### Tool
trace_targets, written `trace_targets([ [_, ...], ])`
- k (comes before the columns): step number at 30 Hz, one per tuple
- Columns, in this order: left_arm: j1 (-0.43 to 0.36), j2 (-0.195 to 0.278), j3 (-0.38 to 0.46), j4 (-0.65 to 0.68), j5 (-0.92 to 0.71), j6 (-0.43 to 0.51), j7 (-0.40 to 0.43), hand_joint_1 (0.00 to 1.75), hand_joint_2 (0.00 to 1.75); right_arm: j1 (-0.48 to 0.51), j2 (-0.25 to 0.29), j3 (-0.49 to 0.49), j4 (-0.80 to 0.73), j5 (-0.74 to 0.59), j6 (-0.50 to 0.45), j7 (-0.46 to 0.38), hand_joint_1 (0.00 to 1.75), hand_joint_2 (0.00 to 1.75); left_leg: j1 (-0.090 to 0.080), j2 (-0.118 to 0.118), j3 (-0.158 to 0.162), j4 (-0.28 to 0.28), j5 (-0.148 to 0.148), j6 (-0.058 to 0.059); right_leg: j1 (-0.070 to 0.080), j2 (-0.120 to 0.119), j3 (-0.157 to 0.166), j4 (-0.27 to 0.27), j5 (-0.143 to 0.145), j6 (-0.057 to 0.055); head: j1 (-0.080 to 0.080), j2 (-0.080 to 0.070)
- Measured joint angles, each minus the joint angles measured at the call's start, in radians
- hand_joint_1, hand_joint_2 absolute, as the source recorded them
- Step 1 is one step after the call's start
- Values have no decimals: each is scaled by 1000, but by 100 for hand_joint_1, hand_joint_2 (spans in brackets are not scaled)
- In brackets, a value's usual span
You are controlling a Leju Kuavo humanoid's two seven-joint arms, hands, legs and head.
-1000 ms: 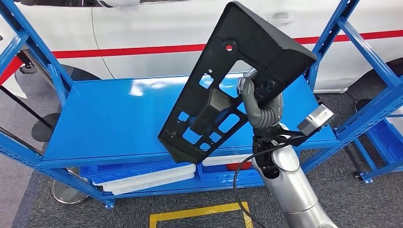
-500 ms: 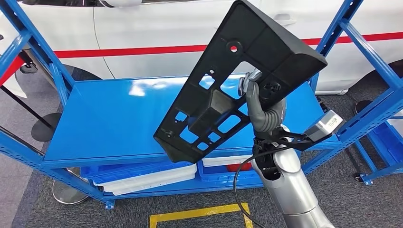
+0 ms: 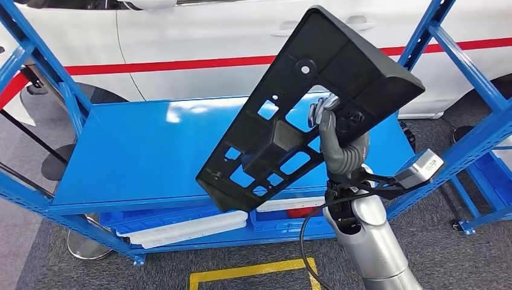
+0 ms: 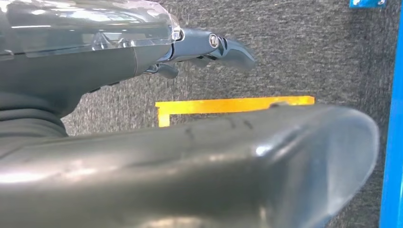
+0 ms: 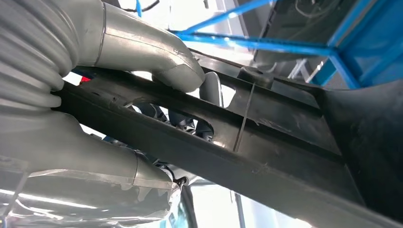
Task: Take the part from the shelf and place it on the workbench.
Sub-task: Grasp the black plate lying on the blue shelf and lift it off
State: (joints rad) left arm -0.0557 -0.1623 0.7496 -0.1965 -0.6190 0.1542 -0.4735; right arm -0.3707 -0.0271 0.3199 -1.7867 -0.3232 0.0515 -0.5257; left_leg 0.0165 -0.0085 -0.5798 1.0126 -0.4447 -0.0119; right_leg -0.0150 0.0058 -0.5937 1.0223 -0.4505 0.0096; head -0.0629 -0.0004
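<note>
I see a big blue metal shelf [image 3: 145, 151] in front of me. Its top board is shiny and bright spots of light sit on it. Blue slanted bars [image 3: 450, 42] hold it up on both sides. Under the top board lie white trays [image 3: 187, 225] in blue bins. Behind the shelf stands a white car [image 3: 199, 42] with a red stripe along its side. The floor is dark grey carpet [image 3: 54, 266]. Yellow tape [image 3: 253, 272] marks a box shape on it.
</note>
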Motion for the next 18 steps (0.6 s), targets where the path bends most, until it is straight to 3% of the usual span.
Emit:
trace_targets([
  [2,0,1,0,0,-1,-1,3,0,0,2,1,0,-2,3,0,0,175,175,2,1,-11,28,-22,-9,-1,-2,2,-6,4,-18,0,0],
  [5,1,4,0,0,-3,-4,8,0,0,8,5,0,-6,15,-3,2,175,175,3,3,-91,207,-115,-12,8,-6,3,-8,3,-37,0,0],
  [6,2,5,0,0,-3,-6,9,0,0,13,6,0,-7,19,-4,3,175,175,3,3,-118,265,-136,-12,13,-6,3,-7,3,-39,0,0],
  [7,3,5,0,0,-3,-7,10,0,0,17,7,0,-8,22,-5,5,175,175,2,3,-130,292,-138,-10,18,-6,3,-6,2,-42,0,0],
  [8,4,6,0,0,-4,-9,11,0,0,20,7,0,-9,25,-5,7,175,175,0,3,-124,279,-120,-5,22,-5,4,-5,1,-43,0,0],
  [10,4,7,0,0,-7,-12,12,0,0,24,9,0,-14,31,-5,9,175,175,-8,3,-66,158,-53,13,30,-5,7,-1,-1,-46,0,0],
  [12,3,11,0,0,-9,-13,12,0,0,25,12,0,-20,37,-5,10,175,175,-17,3,-13,47,-12,30,34,-4,4,3,0,-43,0,0],
  [16,4,14,0,0,-9,-14,13,0,0,34,17,0,-31,52,-7,18,175,175,-18,3,1,1,2,38,32,-5,-3,4,2,-25,0,0],
  [18,2,14,0,0,-9,-14,13,0,0,35,18,-1,-36,59,-11,22,175,175,-10,6,4,-17,12,43,30,-4,-22,49,-37,-12,0,0],
])
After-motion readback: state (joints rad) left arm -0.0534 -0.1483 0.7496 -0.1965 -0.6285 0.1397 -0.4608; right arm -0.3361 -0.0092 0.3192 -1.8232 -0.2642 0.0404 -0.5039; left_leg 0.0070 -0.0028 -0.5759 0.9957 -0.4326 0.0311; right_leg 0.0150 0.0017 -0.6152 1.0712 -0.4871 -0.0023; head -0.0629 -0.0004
